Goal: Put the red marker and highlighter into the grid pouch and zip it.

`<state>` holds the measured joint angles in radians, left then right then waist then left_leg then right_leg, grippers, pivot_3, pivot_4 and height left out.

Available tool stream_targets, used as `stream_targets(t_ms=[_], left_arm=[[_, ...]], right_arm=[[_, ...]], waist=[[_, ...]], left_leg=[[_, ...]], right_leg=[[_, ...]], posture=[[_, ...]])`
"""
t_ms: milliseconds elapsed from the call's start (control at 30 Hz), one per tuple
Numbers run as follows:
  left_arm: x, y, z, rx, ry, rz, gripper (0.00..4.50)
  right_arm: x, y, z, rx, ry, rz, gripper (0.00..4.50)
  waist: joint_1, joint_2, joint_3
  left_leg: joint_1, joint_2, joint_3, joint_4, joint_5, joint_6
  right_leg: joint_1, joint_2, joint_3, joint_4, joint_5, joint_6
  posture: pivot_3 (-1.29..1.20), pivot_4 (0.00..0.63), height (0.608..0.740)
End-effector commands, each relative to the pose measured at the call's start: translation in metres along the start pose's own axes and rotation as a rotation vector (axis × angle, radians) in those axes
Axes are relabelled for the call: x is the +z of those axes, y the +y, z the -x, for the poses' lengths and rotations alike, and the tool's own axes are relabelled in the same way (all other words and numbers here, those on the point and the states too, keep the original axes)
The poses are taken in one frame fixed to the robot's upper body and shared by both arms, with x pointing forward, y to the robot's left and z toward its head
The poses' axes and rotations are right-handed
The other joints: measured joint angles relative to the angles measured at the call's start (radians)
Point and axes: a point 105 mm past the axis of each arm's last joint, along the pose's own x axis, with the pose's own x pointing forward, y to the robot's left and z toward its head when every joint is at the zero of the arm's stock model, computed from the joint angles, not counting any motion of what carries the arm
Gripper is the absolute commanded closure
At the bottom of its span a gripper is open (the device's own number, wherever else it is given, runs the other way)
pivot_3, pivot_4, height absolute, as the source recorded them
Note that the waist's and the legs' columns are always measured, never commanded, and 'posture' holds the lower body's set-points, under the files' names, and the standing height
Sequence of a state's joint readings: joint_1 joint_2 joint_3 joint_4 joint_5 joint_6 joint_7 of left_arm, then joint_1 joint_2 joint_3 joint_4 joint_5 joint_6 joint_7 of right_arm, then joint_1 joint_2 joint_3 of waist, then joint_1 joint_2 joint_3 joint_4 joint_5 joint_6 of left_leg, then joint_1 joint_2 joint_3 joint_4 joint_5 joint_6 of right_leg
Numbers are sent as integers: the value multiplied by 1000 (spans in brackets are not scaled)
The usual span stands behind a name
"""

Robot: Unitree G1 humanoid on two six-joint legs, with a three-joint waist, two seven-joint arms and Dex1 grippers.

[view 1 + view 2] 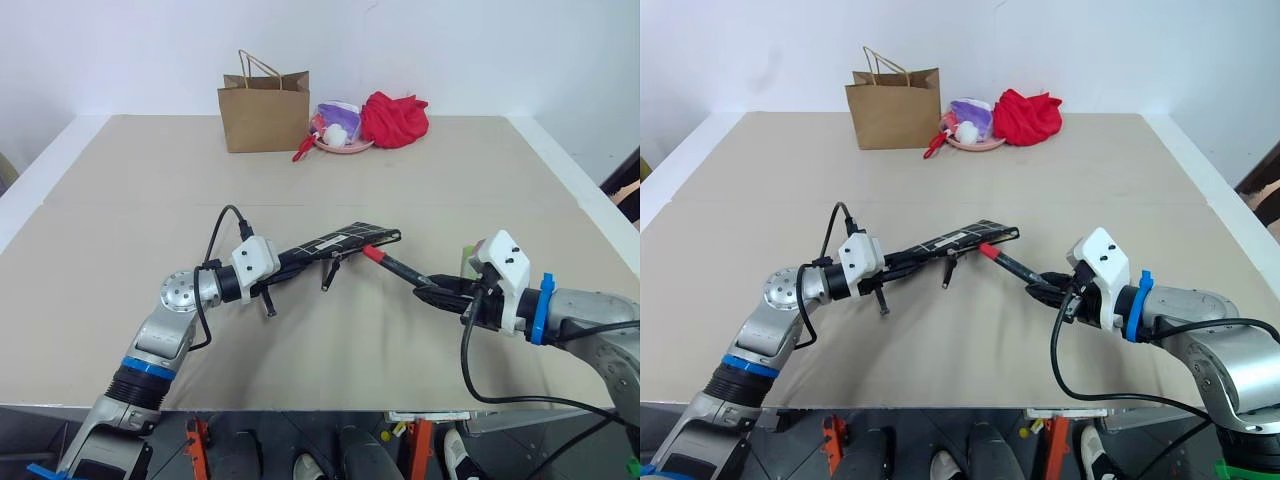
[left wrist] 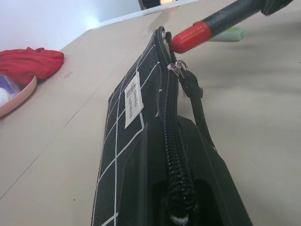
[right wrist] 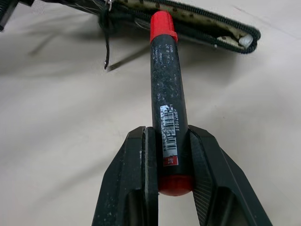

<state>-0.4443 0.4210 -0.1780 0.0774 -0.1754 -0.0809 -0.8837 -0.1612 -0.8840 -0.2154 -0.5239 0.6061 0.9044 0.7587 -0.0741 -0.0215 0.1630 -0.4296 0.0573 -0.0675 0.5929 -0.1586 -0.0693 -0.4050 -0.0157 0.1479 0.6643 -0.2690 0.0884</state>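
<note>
Black-and-white grid pouch: left gripper is pinching its end, holding it level above the table, mouth facing five o'clock. Red marker: right gripper is clamping its rear, red tip touching the mouth. Highlighter: lying at three o'clock. Risk: tip is likely catching the zipper edge, pushing the unsupported pouch away.

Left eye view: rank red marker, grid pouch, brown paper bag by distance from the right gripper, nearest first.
1. red marker: clamped in the right gripper, tip toward the pouch.
2. grid pouch: mid-table, held up by the left gripper.
3. brown paper bag: table's far edge.
</note>
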Motion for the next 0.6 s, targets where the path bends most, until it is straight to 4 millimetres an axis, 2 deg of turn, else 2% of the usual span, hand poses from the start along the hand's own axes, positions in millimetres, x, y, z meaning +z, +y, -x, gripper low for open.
stream_targets(t_ms=[33,467,600], left_arm=[[12,3,1,10,-37,-43,4500],[12,3,1,11,-37,-43,4500],[10,0,1,15,-30,-33,4500]], right_arm=[[6,-3,4,-21,-16,34,3896],[6,-3,4,-21,-16,34,3896],[19,-7,0,8,-47,20,3896]], waist=[[0,0,0],[0,0,0],[-1,0,0]], left_leg=[[0,0,0,0,0,0],[0,0,0,0,0,0],[0,0,0,0,0,0]], right_leg=[[0,0,0,0,0,0],[0,0,0,0,0,0],[0,0,0,0,0,0]], posture=[[0,150,740],[0,150,740],[0,150,740]])
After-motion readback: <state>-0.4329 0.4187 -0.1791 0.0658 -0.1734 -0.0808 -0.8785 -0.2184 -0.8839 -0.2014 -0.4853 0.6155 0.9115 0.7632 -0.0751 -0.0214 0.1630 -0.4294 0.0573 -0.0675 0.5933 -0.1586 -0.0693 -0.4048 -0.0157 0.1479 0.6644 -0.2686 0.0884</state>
